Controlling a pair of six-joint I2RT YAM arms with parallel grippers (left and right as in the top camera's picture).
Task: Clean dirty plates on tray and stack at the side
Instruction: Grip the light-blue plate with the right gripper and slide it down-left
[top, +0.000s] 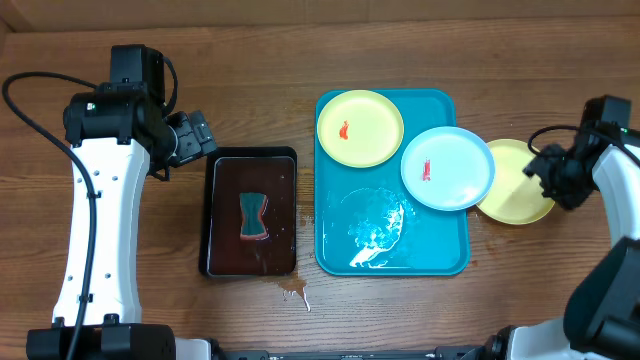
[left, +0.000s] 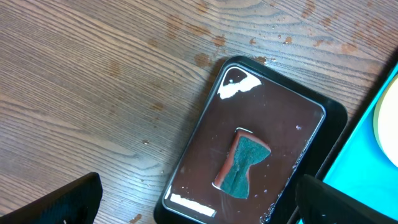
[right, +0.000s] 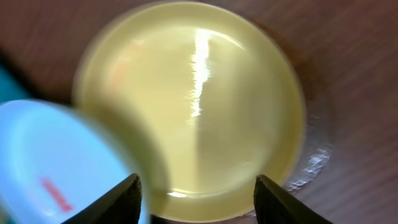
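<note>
1. The bench (top: 250, 60) carries two trays side by side near its middle, with one arm at each end.
2. The tray (top: 440, 262), turquoise, bears two dirty plates and a wet patch (top: 378, 228) on its bare near half.
3. The black tray (top: 212, 220) lies just left of it and holds the sponge.
4. The plates:
   - The yellow plate on the tray (top: 360, 127) sits in the far left corner and has a red smear.
   - The blue-white plate (top: 448, 168) overhangs the tray's right rim and is also smeared.
   - The yellow plate on the bench (top: 520, 200) lies just right of the tray, partly under the blue-white plate's edge. It looks clean, so I judge it the start of the stack.
5. The right gripper (right: 199, 186) hovers over that bench plate with its jaws apart and nothing between them.
6. The left gripper (top: 205, 140) is spread wide and empty, above the bench at the black tray's far left corner.
7. The sponge (top: 254, 216) lies untouched.

The step in hand looks like the reach for the blue-white plate. Next, the right gripper should take the blue-white plate's right edge while the left arm stays still.
</note>
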